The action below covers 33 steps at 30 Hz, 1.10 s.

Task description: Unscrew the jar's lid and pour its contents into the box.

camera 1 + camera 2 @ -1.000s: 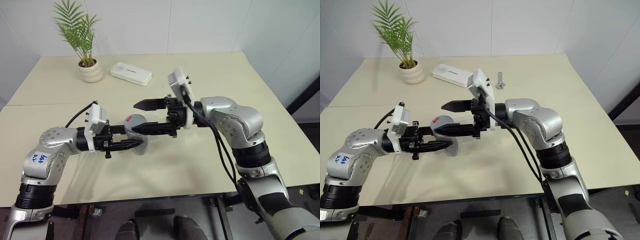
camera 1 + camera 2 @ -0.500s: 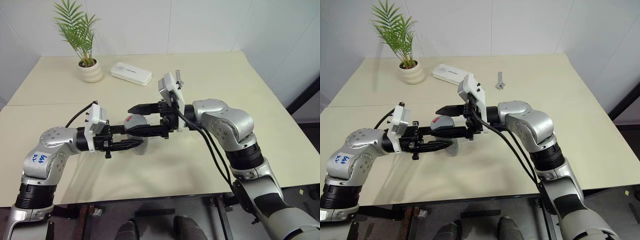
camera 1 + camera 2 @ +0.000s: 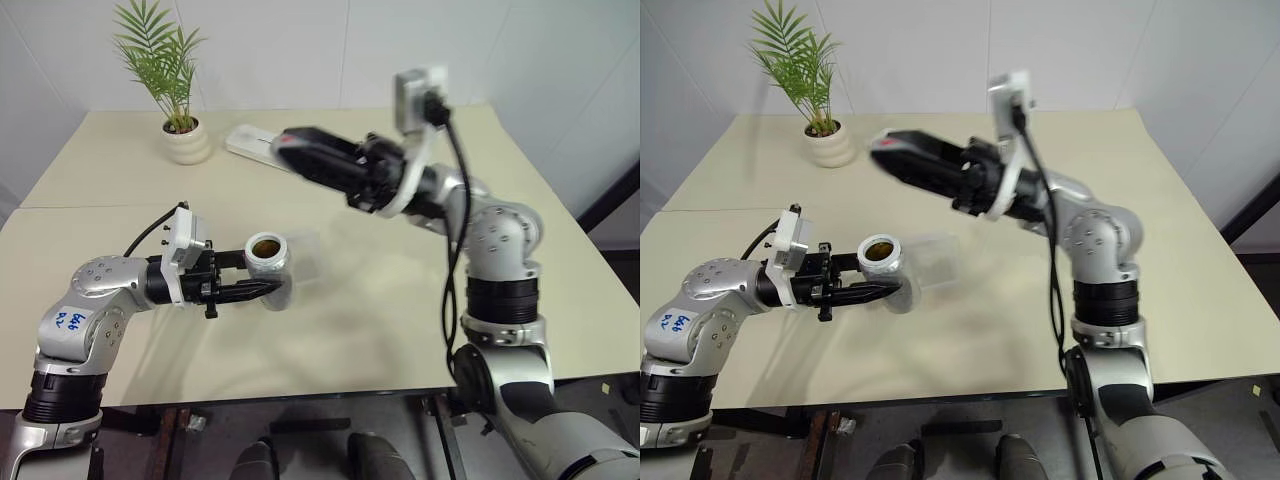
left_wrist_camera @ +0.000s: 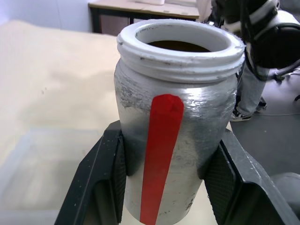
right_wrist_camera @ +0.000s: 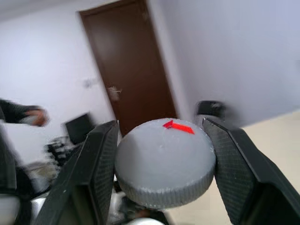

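Left claw [image 4: 164, 187] is clamped on the open jar [image 4: 176, 117] at mid-body; rigid, slick metal, likely light, so keep that hold. Right claw [image 5: 161, 176], raised away, pinches the lid [image 5: 165, 161]. Box [image 3: 932, 262] lies just beyond the jar

jar [image 3: 267, 262]: silver metal cylinder with a red strip down its side, white threaded rim open at the top, upright, clamped between the left tool's [image 4: 164, 187] two black fingers above the tabletop [image 3: 380, 330]
lid [image 5: 165, 161]: round grey cap with a red mark, off the jar, pinched in the raised right tool [image 3: 300, 152]
contents [image 3: 876, 250]: brown, seen inside the mouth
box [image 3: 932, 262]: clear shallow tray, flat on the tabletop just beside the jar
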Each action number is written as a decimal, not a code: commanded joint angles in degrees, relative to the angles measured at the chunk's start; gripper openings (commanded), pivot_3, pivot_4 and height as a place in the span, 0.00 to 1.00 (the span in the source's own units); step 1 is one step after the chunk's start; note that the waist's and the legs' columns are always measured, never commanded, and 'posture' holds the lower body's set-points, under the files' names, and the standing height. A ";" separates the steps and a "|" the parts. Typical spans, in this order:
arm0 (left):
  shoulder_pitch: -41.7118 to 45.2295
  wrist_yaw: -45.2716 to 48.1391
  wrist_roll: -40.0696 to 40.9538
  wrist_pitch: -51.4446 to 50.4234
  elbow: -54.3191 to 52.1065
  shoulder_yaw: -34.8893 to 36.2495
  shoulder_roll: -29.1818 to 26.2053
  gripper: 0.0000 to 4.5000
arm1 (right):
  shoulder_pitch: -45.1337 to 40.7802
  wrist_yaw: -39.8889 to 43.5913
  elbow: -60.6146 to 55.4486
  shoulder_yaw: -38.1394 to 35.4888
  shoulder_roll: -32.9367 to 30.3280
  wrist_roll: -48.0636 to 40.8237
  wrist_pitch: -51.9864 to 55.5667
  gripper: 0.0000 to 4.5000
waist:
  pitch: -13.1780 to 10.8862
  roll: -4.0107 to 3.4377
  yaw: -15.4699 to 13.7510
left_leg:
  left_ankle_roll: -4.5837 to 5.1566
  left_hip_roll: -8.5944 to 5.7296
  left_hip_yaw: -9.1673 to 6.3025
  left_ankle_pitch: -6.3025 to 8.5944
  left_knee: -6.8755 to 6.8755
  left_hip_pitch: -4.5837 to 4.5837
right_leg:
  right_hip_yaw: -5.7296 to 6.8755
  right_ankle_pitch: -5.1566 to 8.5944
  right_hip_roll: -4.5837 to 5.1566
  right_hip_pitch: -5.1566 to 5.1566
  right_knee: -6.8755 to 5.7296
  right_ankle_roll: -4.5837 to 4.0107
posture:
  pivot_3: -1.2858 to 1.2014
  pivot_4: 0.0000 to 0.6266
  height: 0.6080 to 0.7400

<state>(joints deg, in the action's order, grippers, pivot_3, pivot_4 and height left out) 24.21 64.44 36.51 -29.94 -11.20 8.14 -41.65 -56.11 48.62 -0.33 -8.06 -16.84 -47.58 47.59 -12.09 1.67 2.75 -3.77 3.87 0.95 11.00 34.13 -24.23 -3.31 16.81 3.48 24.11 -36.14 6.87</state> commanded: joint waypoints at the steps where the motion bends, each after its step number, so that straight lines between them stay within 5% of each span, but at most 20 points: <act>1: -0.69 -0.31 2.91 -1.14 -3.50 2.59 -1.18 0.41 | 6.94 0.18 3.99 0.35 -4.73 10.33 -12.07 0.56 | 0.01 0.01 -0.05 | 0.01 -0.01 0.02 0.00 0.00 -0.02 | -0.02 -0.01 0.00 0.00 0.06 0.01 | 0.52 0.24 1.00; 5: -0.15 -1.32 4.11 -2.20 -3.07 4.14 -1.21 0.41 | 14.02 0.93 16.71 1.45 -8.17 22.10 -30.73 0.56 | -0.01 0.00 0.18 | 0.06 -0.02 0.11 0.03 0.00 -0.02 | -0.10 -0.03 0.01 0.00 0.13 0.05 | 0.52 0.24 1.00; 15: 2.71 -2.83 6.17 -4.67 -2.06 4.83 -0.73 0.41 | 16.33 -3.38 39.67 0.32 -7.63 31.97 -51.18 0.56 | -0.02 -0.03 0.87 | 0.09 -0.01 0.18 0.05 0.03 0.04 | -0.19 -0.06 -0.02 0.01 0.05 0.11 | 0.52 0.24 1.00; 20: 5.07 -4.94 6.76 -6.01 -0.18 5.22 -0.29 0.41 | 16.28 -1.84 40.96 -0.96 -8.69 31.06 -51.79 0.94 | -0.03 -0.04 0.77 | 0.07 -0.02 0.19 0.04 0.05 0.04 | -0.21 -0.08 -0.02 0.00 0.02 0.14 | 0.52 0.24 1.00; 21: 5.60 -5.53 6.77 -6.19 0.42 5.40 -0.10 0.41 | 16.58 -1.28 39.15 -1.17 -9.30 30.65 -51.32 1.00 | -0.03 -0.04 0.75 | 0.06 -0.02 0.18 0.03 0.05 0.05 | -0.21 -0.08 -0.02 0.00 0.01 0.15 | 0.52 0.24 1.00; 33: 16.13 -7.49 -3.41 -1.68 20.77 2.79 -2.20 0.41 | 23.56 6.75 -8.20 6.03 -18.29 20.02 -23.08 1.00 | -0.05 -0.08 0.31 | 0.02 -0.02 0.16 0.01 0.20 0.11 | -0.20 -0.06 -0.04 0.01 -0.26 0.14 | 0.52 0.24 1.00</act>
<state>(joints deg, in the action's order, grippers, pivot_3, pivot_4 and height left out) 38.90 56.06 35.03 -34.09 7.22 10.61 -42.60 -32.94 55.31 -3.96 -2.31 -33.95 -25.89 21.80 -12.14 1.59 3.06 -3.75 3.85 1.11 11.01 34.36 -24.12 -3.51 16.75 3.43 24.11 -36.40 7.00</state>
